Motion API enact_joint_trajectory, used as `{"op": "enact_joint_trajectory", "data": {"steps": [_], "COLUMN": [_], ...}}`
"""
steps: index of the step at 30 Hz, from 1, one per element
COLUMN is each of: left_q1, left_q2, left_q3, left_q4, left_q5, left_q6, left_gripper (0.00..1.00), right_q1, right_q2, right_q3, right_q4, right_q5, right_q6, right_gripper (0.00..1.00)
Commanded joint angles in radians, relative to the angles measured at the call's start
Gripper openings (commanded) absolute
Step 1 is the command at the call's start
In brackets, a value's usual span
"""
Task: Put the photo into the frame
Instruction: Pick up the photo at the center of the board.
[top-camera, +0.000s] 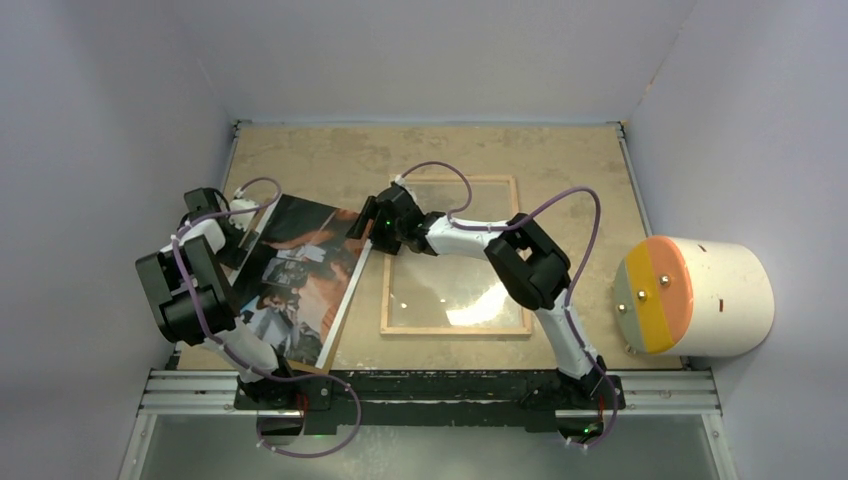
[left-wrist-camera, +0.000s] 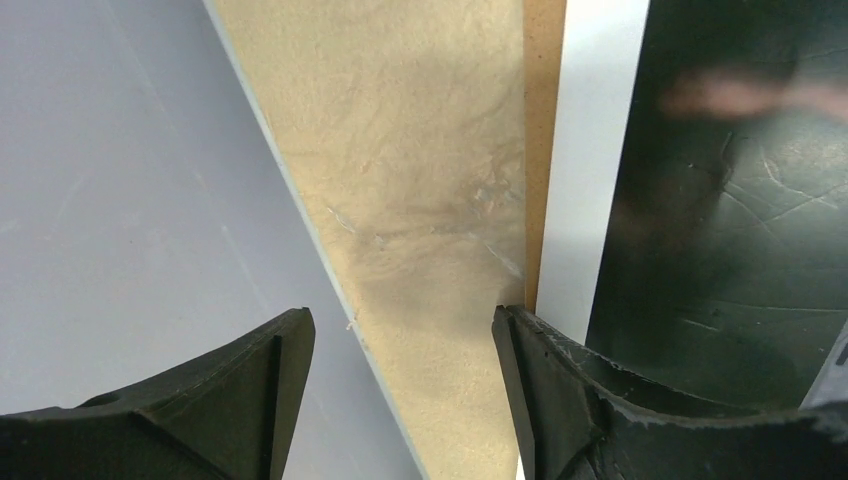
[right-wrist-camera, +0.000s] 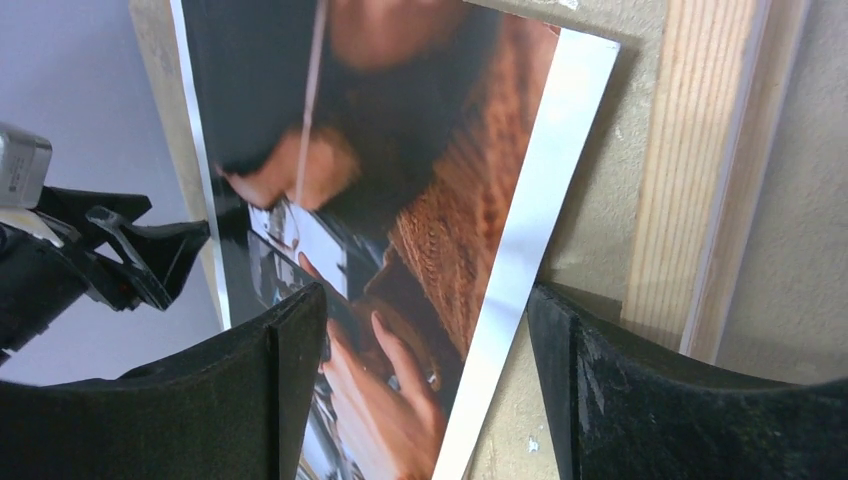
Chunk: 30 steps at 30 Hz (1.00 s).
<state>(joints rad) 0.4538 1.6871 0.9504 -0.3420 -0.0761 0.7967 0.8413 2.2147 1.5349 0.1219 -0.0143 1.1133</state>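
This is a robotics lab test cell: plain pale walls (top-camera: 110, 90) box in a worn tabletop (top-camera: 330, 155). The cabled left arm (top-camera: 190, 295) and right arm (top-camera: 525, 262) are bolted to an aluminium rail (top-camera: 665, 392) at its near edge.

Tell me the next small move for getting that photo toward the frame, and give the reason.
Probably close the right tool on the photo's white-bordered edge. Its jaws stand open on either side of that edge in the wrist view, nothing is gripped yet, and the frame lies just beside it, clear pane facing up. The left tool is open too, at the photo's opposite edge.
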Motion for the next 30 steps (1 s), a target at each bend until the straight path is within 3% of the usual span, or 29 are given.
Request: {"op": "enact_joint_trajectory", "data": {"steps": [1,8,21,30], "left_q1": [-0.003,-0.007,-0.044,-0.046], "left_q2": [0.063,0.097,0.098,0.086], "left_q3": [-0.109,-0.117,-0.147,-0.153], "left_q4": [-0.207,-0.178,-0.144,-0.146], "left_q5": [0.092,0.096,0.079,0.079], "left_q6": [-0.007,-0.004,-0.002,0.012], "left_gripper": [0.71,0.68,0.66,0.65], "right_q1": [-0.018,0.001,0.074,0.071], "right_q2": [-0.001,-0.061,-0.125,-0.102], "right_q3": [-0.038,-0.044,0.035,-0.009], "right_q4": [0.012,0.128,0.049,0.208], "right_q5": [0.018,0.001,0.079,-0.063], "right_q6": [-0.009,-0.061,-0.183,-0.167], "right_gripper": [0.74,0.67,0.65,0.64]}}
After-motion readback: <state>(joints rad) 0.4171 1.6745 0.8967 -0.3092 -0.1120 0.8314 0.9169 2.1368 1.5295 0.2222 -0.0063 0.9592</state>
